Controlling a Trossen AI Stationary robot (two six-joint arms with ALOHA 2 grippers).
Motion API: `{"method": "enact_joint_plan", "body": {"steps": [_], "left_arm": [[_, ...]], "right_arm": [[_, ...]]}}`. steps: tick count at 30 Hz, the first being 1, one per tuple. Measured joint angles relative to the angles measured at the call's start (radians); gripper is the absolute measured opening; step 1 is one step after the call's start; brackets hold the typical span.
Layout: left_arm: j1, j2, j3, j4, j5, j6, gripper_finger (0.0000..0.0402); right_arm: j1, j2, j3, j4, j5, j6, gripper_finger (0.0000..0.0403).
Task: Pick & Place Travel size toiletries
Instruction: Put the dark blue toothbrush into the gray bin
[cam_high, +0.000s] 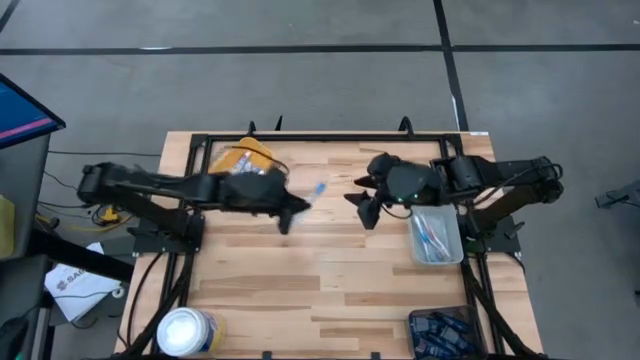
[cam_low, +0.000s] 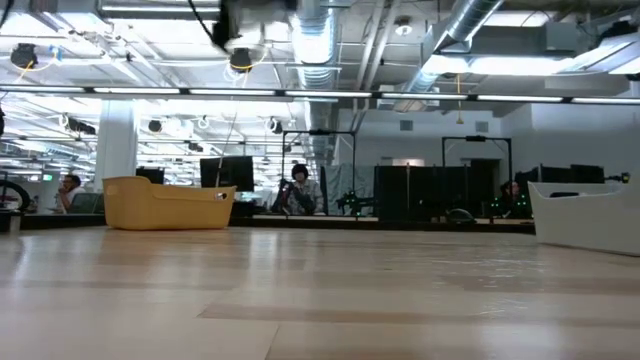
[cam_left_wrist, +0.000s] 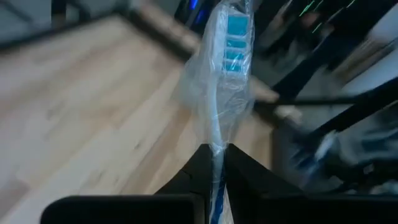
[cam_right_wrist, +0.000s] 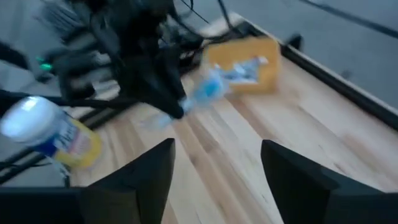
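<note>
My left gripper (cam_high: 296, 207) is over the middle of the table, shut on a travel-size toothbrush (cam_left_wrist: 225, 74) with a blue head, sealed in a clear wrapper. The same toothbrush (cam_high: 317, 188) shows in the high view, past the fingertips. My right gripper (cam_high: 366, 207) hangs open a little to its right with nothing between its fingers (cam_right_wrist: 155, 177). The right wrist view looks at the left gripper and the wrapped toothbrush (cam_right_wrist: 207, 91). More toiletries lie in the yellow bin (cam_high: 246, 158) at the far left and in a clear bin (cam_high: 437, 236) at the right. My left gripper pinches the toothbrush's handle with its wrapper (cam_left_wrist: 217, 153) between its two fingers. The blue head end (cam_left_wrist: 238, 30) sticks out forward beyond the fingertips, in line with them. The toothbrush is lifted clear of the table.
A white round tub (cam_high: 187, 331) stands at the near left corner. A dark bin (cam_high: 444, 334) with packets sits at the near right. The black frame (cam_high: 330, 137) runs along the far edge. Bare wood lies between the two arms and toward the near edge.
</note>
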Motion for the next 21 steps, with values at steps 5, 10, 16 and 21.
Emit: {"method": "enact_joint_plan", "body": {"steps": [5,10,16,21], "left_arm": [[-0.019,-0.122,0.001,0.161,-0.026,0.081,0.0019],[-0.021,-0.154,0.000,0.251,0.004,0.109,0.0019],[-0.023,-0.123,-0.002,0.319,0.065,0.113,0.0019],[-0.024,-0.099,0.000,0.367,0.092,0.114,0.0019]], "right_arm": [[-0.026,0.004,0.000,0.180,-0.080,-0.133,0.0248],[-0.037,0.025,-0.001,0.353,-0.129,-0.258,0.0259],[-0.061,0.070,0.001,0.493,-0.162,-0.320,0.0261],[-0.081,0.094,-0.001,0.545,-0.191,-0.324,0.0261]]}}
